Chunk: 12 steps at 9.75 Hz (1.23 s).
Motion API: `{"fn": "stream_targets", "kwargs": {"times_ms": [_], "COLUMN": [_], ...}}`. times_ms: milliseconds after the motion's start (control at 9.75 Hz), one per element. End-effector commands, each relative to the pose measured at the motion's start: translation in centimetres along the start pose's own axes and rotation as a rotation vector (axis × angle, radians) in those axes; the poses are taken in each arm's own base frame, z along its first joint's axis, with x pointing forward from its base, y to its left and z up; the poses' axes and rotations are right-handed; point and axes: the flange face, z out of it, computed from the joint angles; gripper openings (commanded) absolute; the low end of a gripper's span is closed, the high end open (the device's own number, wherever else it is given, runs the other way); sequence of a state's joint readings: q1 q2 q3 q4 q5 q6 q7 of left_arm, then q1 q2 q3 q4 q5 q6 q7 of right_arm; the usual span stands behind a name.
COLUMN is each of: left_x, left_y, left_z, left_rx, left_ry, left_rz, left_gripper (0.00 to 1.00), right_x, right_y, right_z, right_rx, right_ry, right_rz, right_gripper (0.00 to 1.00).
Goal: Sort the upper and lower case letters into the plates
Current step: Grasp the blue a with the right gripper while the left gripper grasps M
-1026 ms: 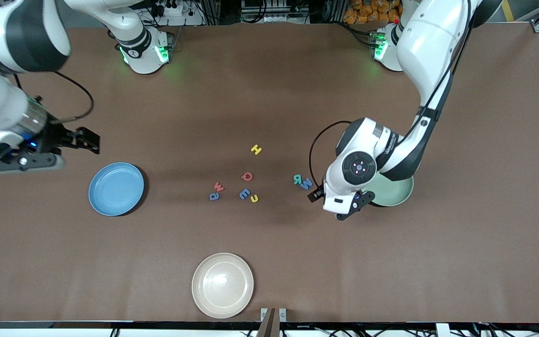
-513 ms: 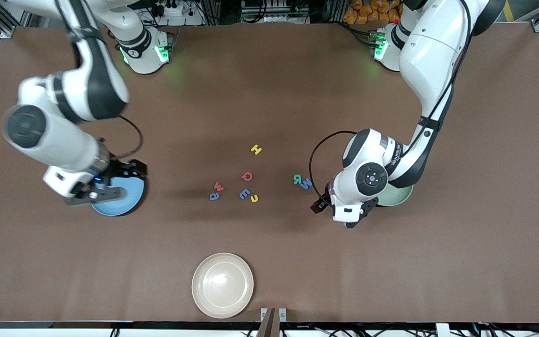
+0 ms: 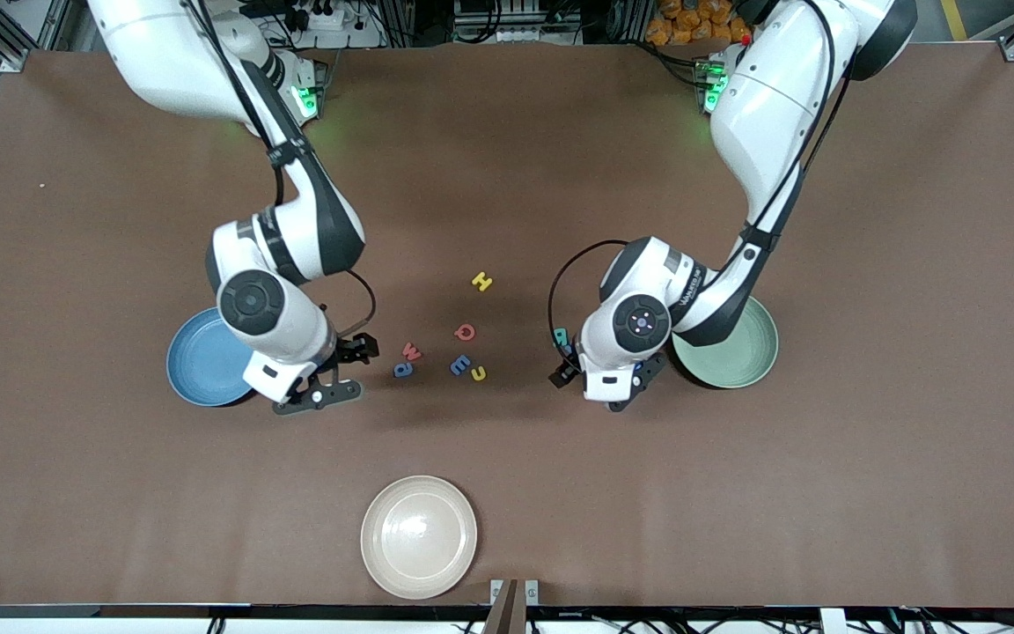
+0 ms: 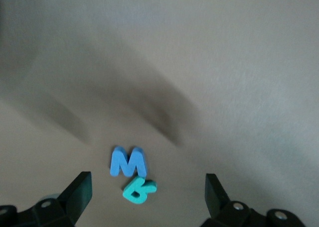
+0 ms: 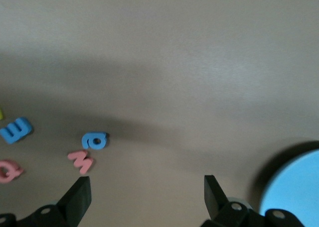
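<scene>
Several small letters lie mid-table: yellow H (image 3: 481,281), red Q (image 3: 465,332), red W (image 3: 412,352), a blue lowercase letter (image 3: 403,370), blue E (image 3: 460,364) and yellow c (image 3: 478,373). My left gripper (image 3: 569,359) hangs open and empty over the blue M (image 4: 128,162) and the teal letter (image 4: 139,189), which lies between its fingers (image 4: 79,192). My right gripper (image 3: 349,363) is open and empty over bare table between the sky blue plate (image 3: 194,365) and the red W (image 5: 80,160). The mint green plate (image 3: 736,357) lies under the left arm.
A glossy cream plate (image 3: 419,537) sits near the table's front edge. The right arm's wrist covers part of the sky blue plate, whose rim shows in the right wrist view (image 5: 294,192). The brown table (image 3: 868,458) stretches toward both ends.
The right arm swung from its end of the table across the blue plate to beside the letters. The left arm came down lower over the M and teal letter.
</scene>
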State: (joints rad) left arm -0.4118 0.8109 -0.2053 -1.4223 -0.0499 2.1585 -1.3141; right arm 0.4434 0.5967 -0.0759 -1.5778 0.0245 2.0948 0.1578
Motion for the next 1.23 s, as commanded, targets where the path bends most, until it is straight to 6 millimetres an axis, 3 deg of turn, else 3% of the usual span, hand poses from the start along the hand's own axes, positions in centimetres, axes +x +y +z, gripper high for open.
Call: {"fn": "stream_targets", "kwargs": {"times_ms": [0, 205, 410, 615, 1128], "left_x": [-0.2, -0.2, -0.2, -0.1, 0.1], "left_y": [-0.4, -1.3, -1.6, -1.5, -1.5], "left_z": [1.2, 3.4, 4.2, 4.2, 5.4], "left_rx": [0.018, 0.038, 0.024, 0.016, 0.004], "left_ry": [-0.004, 0.038, 0.042, 0.045, 0.045], "left_rz": [-0.031, -0.002, -0.01, -0.02, -0.038], "left_gripper": [1.0, 1.0, 1.0, 1.0, 1.0], "right_x": [1.7, 1.4, 1.3, -0.1, -0.7], "right_y": [-1.2, -4.0, -5.2, -5.6, -5.8], "right_z": [2.2, 4.4, 6.1, 9.1, 10.2], "right_rx": [0.021, 0.014, 0.016, 0.018, 0.049], "right_ry": [0.027, 0.025, 0.047, 0.06, 0.06], "right_rz": [0.073, 0.101, 0.108, 0.124, 0.162], "right_gripper": [1.0, 1.0, 1.0, 1.0, 1.0]}}
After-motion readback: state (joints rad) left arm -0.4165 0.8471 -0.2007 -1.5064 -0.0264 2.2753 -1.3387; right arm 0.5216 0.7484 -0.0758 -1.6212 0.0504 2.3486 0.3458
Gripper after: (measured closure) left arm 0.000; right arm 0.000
